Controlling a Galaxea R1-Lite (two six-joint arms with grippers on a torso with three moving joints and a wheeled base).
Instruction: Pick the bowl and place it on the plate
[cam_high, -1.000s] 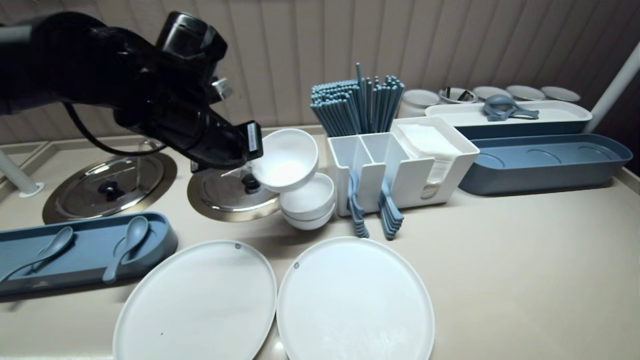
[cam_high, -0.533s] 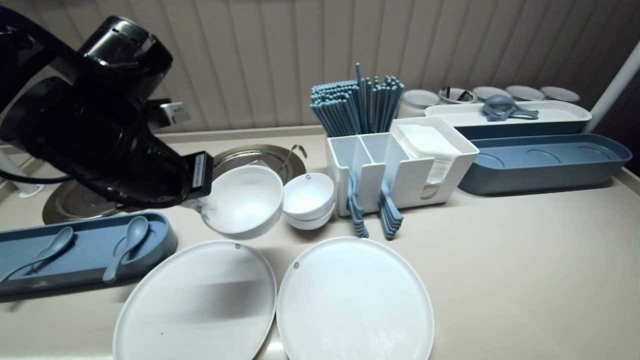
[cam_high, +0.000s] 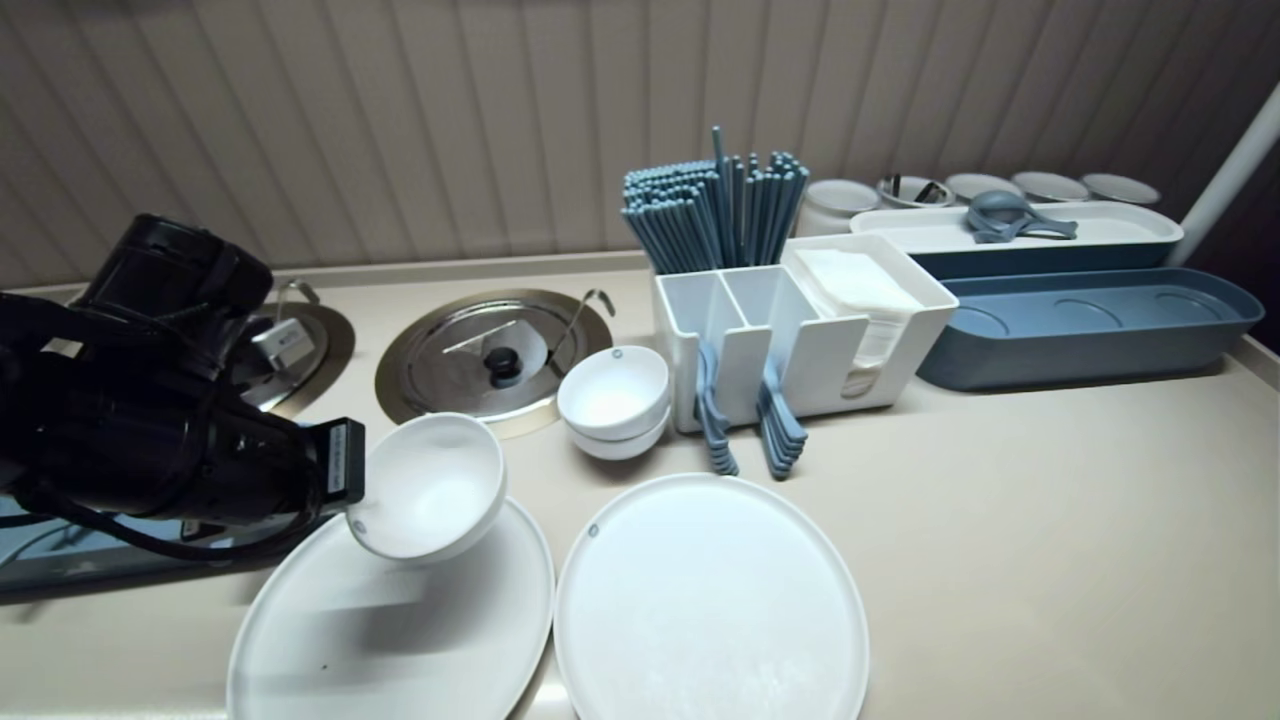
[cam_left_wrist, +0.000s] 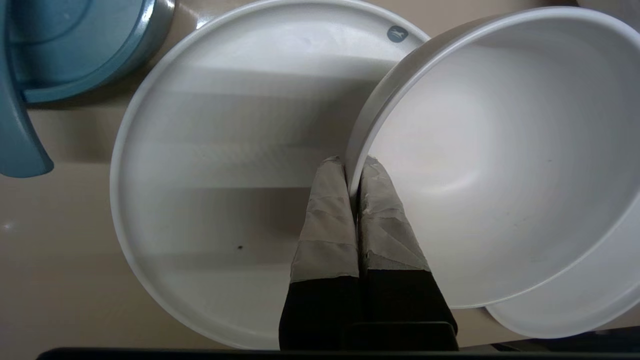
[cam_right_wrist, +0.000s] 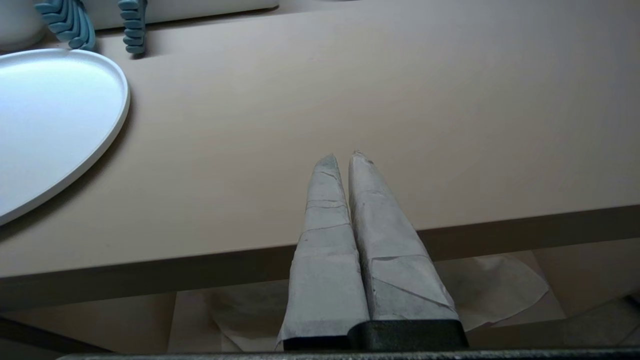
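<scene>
My left gripper (cam_high: 352, 520) (cam_left_wrist: 352, 167) is shut on the rim of a white bowl (cam_high: 430, 488) (cam_left_wrist: 495, 155), one taped finger inside the rim and one outside. The bowl hangs tilted just above the far part of the left white plate (cam_high: 330, 640) (cam_left_wrist: 225, 165). A second white plate (cam_high: 710, 600) lies to its right. A stack of white bowls (cam_high: 613, 398) stands behind the plates. My right gripper (cam_right_wrist: 344, 159) is shut and empty, parked beyond the table's front edge, out of the head view.
A blue tray (cam_high: 60, 560) sits partly hidden under my left arm. Two round metal lids (cam_high: 495, 350) lie set into the counter. A white caddy (cam_high: 800, 320) holds blue chopsticks (cam_high: 715, 205), napkins and hanging spoons (cam_high: 780, 425). Blue and white trays (cam_high: 1090, 320) stand at the back right.
My left arm has carried the bowl from above the bowl stack toward me and down, to just over the left plate. It now covers the blue tray with the spoons.
</scene>
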